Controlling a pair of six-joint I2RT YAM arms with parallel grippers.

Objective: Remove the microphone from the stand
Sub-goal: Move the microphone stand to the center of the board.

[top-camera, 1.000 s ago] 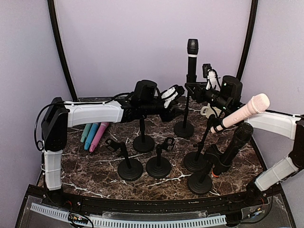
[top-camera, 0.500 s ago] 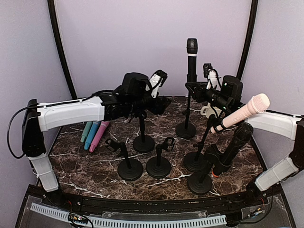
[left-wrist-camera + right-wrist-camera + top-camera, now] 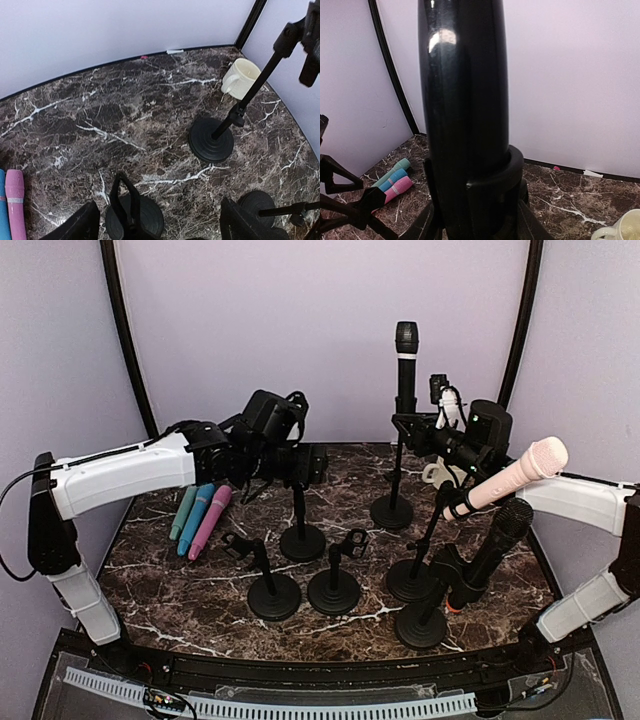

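At the back, the glossy black mic (image 3: pixel 405 365) stands upright in the clip of its stand (image 3: pixel 392 510), the right gripper (image 3: pixel 420 432) closed narrow on it there. The left gripper (image 3: pixel 305 465) has swung back leftward, jaws now wide and empty, above the veined marble table (image 3: pixel 100 100). A cream mug (image 3: pixel 240 77) sits near the stand's round base; other stands (image 3: pixel 334 590) crowd the front
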